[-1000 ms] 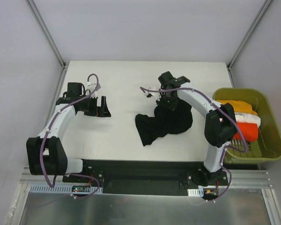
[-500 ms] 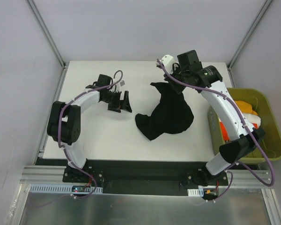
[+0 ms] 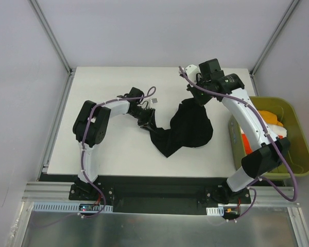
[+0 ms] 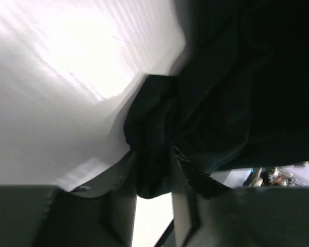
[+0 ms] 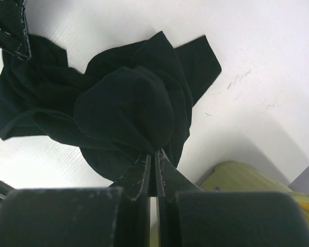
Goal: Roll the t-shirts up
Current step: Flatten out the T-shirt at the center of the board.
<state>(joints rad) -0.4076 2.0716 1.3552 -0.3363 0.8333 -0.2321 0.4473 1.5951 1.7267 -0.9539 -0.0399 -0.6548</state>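
The black t-shirt point(image 3: 188, 128) lies crumpled around the middle of the desk point(image 3: 108, 149), a little toward the right edge. Its far part is drawn up toward the far edge, and a narrower tail trails toward the near edge. The right end effector point(image 3: 195, 98) sits over the far side of the shirt. In the right wrist view its two fingers point(image 5: 167, 180) are pressed almost together, clamped on a pinch of black cloth, and the rest of the garment spreads in loose folds on the white surface below. The left end effector point(image 3: 147, 120) reaches in from the left and meets the shirt's left edge. In the left wrist view a bunched fold of the dark cloth fills the gap between its fingertips and touches both, so it is gripping that fold. The blue print cannot be made out in any view. An olive-yellow bin point(image 3: 300, 138) stands at the desk's right edge, partly hidden by the right arm. It holds an orange bundle point(image 3: 270, 116), a white bundle point(image 3: 281, 132) and a red-orange bundle point(image 3: 243, 140) packed close together.
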